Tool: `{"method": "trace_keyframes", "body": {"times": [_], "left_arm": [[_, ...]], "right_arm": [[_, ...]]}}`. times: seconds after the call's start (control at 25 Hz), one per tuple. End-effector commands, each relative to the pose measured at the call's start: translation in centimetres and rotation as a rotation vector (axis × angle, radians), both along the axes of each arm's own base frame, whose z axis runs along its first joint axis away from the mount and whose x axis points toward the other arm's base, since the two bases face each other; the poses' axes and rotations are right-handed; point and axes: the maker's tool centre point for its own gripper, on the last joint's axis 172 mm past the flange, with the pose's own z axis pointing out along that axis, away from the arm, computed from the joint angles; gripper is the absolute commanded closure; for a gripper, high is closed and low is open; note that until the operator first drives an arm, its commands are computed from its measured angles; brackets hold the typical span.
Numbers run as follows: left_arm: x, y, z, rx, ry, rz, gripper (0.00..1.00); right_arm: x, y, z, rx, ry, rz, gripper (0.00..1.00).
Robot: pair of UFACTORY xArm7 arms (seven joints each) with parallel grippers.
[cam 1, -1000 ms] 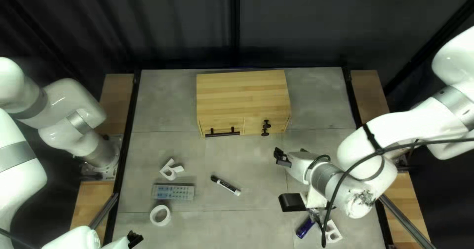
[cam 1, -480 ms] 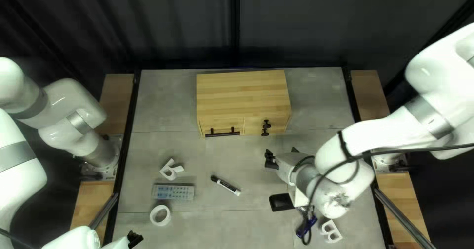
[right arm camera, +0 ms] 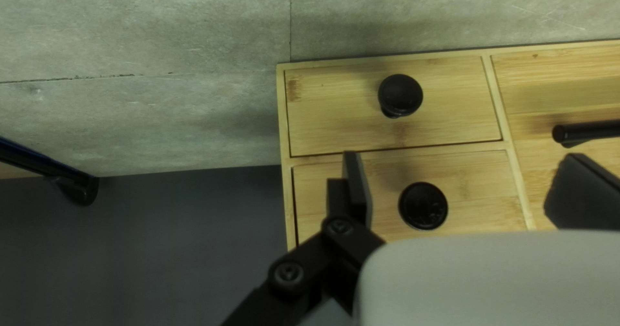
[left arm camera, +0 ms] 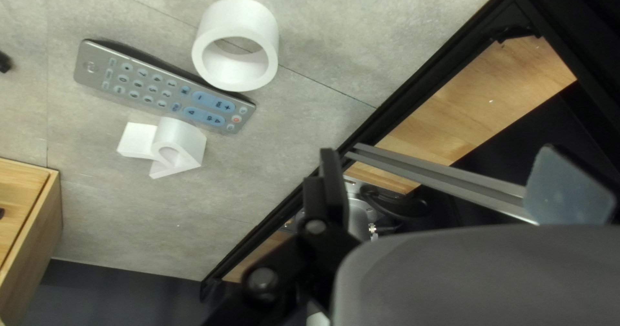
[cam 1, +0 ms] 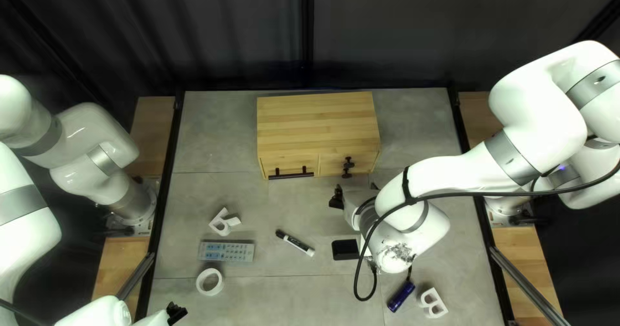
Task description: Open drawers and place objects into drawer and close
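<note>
- Cabinet (cam 1: 316,122): stands on the far half of the surface (cam 1: 223,132); drawers closed.
- Right wrist view only: full fronts of both round-knob drawers; upper knob (right arm camera: 423,206) ahead, between parted fingers (right arm camera: 358,187).
- Right pincer (cam 1: 354,192): released, near the cabinet front.
- Left pincer (cam 1: 175,312): released, well apart from the cabinet.
- Top left view only: blue flashlight (cam 1: 402,297), letter B (cam 1: 432,303).
- Change: right pincer has shifted toward the knobs; flashlight is less covered.
</note>
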Motion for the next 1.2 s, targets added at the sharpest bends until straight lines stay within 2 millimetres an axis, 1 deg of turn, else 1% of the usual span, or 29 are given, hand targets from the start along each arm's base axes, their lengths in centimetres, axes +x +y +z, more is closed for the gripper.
{"method": "trace_keyframes", "body": {"times": [0.04,0.28,0.56,0.68,0.84,0.92,1.0,1.2], "left_arm": [[0.0,0.0,0.0,0.000,0.000,0.000,0.00],[0.0,0.0,0.0,0.000,0.000,0.000,0.00],[0.0,0.0,0.0,0.000,0.000,0.000,0.00],[0.0,0.0,0.0,0.000,0.000,0.000,0.00],[0.0,0.0,0.0,0.000,0.000,0.000,0.00],[0.0,0.0,0.0,0.000,0.000,0.000,0.00],[0.0,0.0,0.0,0.000,0.000,0.000,0.00],[0.0,0.0,0.0,0.000,0.000,0.000,0.00]], "right_arm": [[-0.3,-0.2,-1.6,-0.020,0.024,0.065,0.00],[-0.6,-1.3,-1.6,-0.035,0.081,0.079,0.00],[-0.2,-1.9,-2.7,-0.003,0.116,0.049,0.00],[0.6,-2.3,-2.7,0.009,0.118,0.051,0.00],[1.2,-2.6,-3.7,0.020,0.126,0.069,0.00],[1.2,-2.9,-4.7,0.032,0.144,0.078,0.00],[1.2,-3.2,-5.3,0.040,0.155,0.082,0.00],[0.9,-4.2,-6.0,0.042,0.171,0.065,0.00]]}}
